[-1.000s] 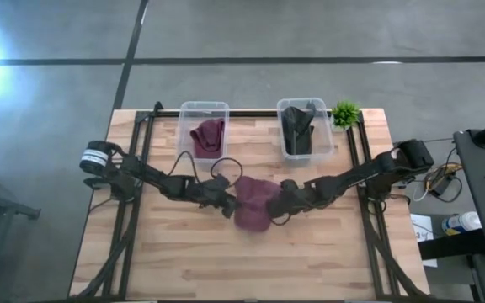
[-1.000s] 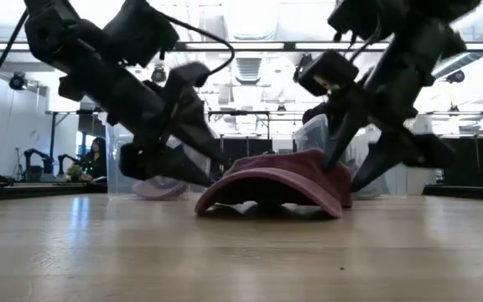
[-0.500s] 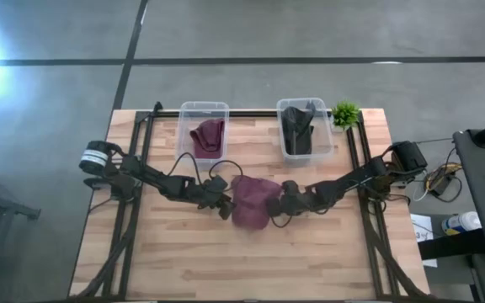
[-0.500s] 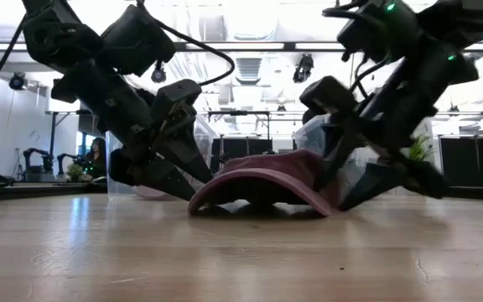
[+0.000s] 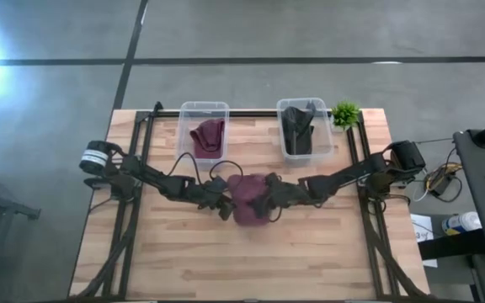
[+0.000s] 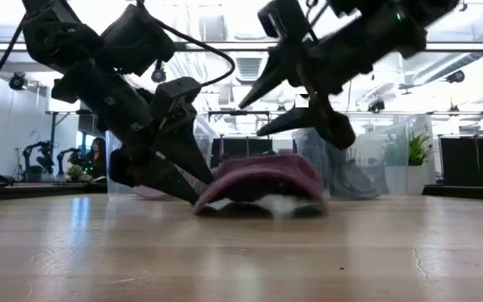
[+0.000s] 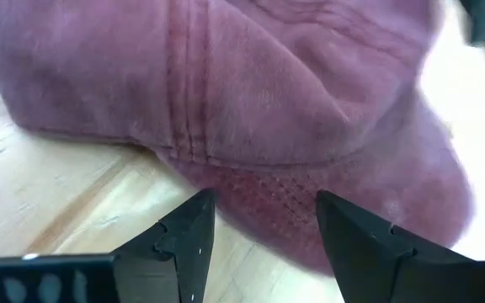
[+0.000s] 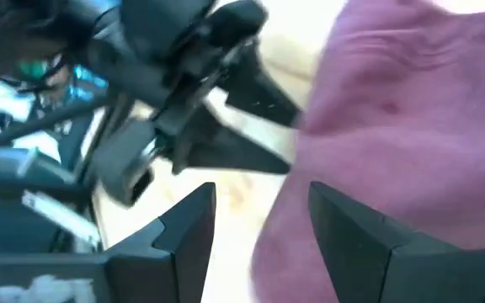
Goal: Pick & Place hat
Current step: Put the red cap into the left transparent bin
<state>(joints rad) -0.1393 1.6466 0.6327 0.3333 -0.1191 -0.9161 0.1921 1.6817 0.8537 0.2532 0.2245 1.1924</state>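
Observation:
A maroon cap [image 5: 244,199] lies crown-up on the wooden table, its brim edge [image 7: 310,206] on the wood. My left gripper [image 5: 223,204] is low at the cap's left side and open. In the left wrist view its fingers [image 7: 188,231] stand on either side of the brim. My right gripper [image 6: 296,101] is open and hangs above the cap's crown [image 6: 262,172]; from above it shows over the cap's right part [image 5: 268,200]. The right wrist view looks past the cap [image 8: 394,126] at the left gripper [image 8: 226,101]. My left gripper comes slanting down from the table's left, with its fingertips [image 6: 193,186] at the cap's left lower edge [image 6: 204,197]. Whether they touch the cap, I cannot tell.
Two clear bins stand at the far edge: one [image 5: 204,128] holds a maroon cap, the other [image 5: 302,126] holds dark caps. A small green plant [image 5: 345,112] stands at the far right corner. Bare wood [image 5: 251,261] lies on the near side of the cap.
My right gripper has risen from the table at the cap's right side and moved left, so that it now hangs over the crown. The cap's right side has drawn in toward the left and the cap lies shorter. My left gripper has shifted slightly left.

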